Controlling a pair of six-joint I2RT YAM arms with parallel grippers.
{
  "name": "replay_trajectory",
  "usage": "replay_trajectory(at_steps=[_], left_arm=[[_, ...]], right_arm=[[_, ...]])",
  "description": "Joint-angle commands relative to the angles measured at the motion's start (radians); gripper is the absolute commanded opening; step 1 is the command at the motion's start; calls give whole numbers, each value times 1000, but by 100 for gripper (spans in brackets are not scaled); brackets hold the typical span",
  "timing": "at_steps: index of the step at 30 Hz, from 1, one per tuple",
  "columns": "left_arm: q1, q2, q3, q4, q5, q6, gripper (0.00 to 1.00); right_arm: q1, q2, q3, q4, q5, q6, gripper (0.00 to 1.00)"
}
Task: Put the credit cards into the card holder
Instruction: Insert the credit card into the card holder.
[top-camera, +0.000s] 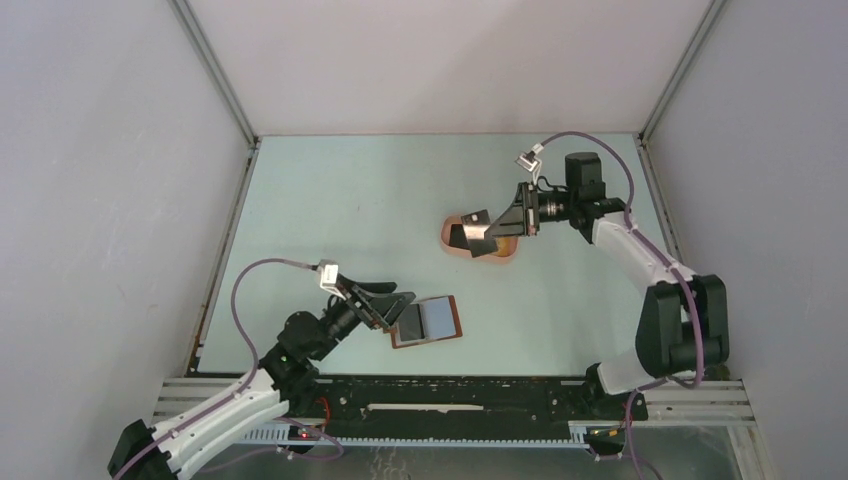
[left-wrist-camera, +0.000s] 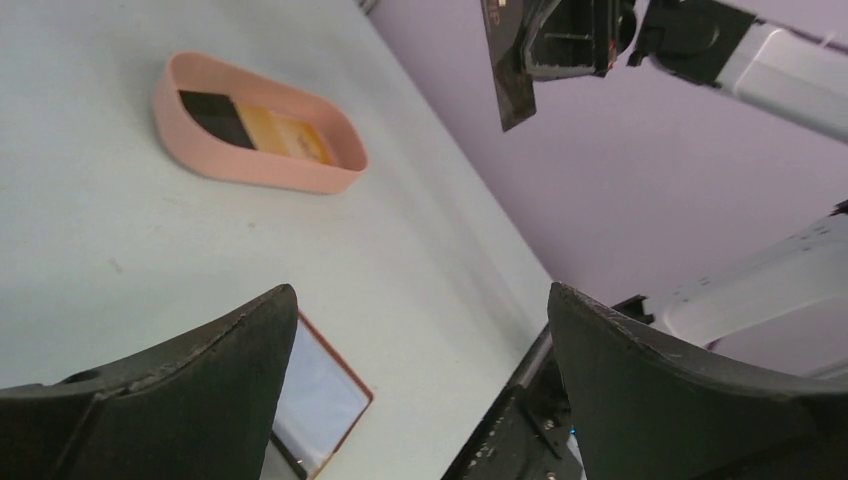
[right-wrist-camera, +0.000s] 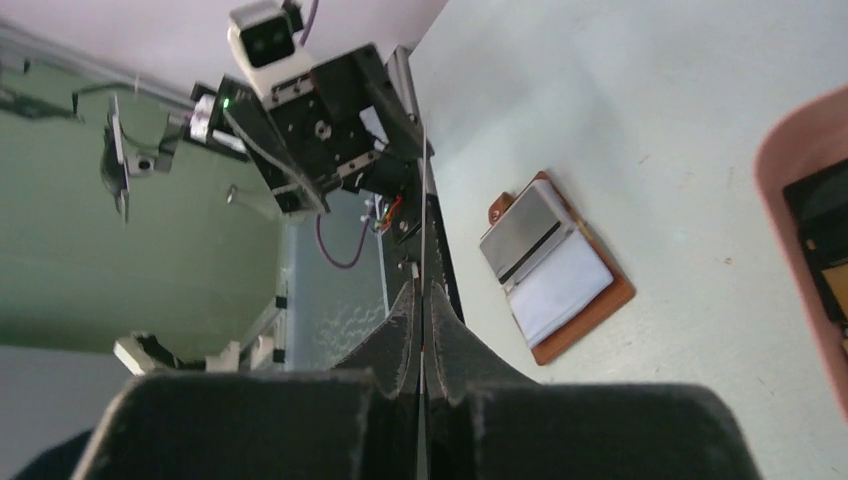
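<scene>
Right fingers (right-wrist-camera: 395, 345) pinched on a credit card (left-wrist-camera: 508, 80), left fingers (left-wrist-camera: 200, 380) spread; card holder (top-camera: 428, 321) to be steadied, card inserted edge-first.

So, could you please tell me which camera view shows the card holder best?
The right wrist view: the card holder lies open, unobstructed, pockets and snap tab visible. The top external view shows it small, partly behind the left gripper; the left wrist view catches only one corner.
</scene>
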Motion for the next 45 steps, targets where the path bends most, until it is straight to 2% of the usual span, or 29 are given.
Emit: replay_trajectory(at_steps=[1, 7, 24, 33, 40, 45], left_arm=[[2, -55, -40, 102, 61, -30, 100], [1, -85, -72, 149, 62, -31, 100], [2, -3, -131, 284, 49, -45, 100], [2, 12, -159, 304, 26, -41, 100], [2, 63, -177, 387, 26, -73, 100], [1, 160, -174, 477, 29, -115, 100]], right_arm=[[20, -104, -59, -52, -80, -158, 0], [75, -147, -99, -64, -145, -242, 0], [109, -59, -98, -66, -139, -246, 0], [130, -28, -98, -61, -136, -249, 0], [137, -6, -99, -53, -142, -240, 0], [141, 9, -99, -44, -142, -234, 0]])
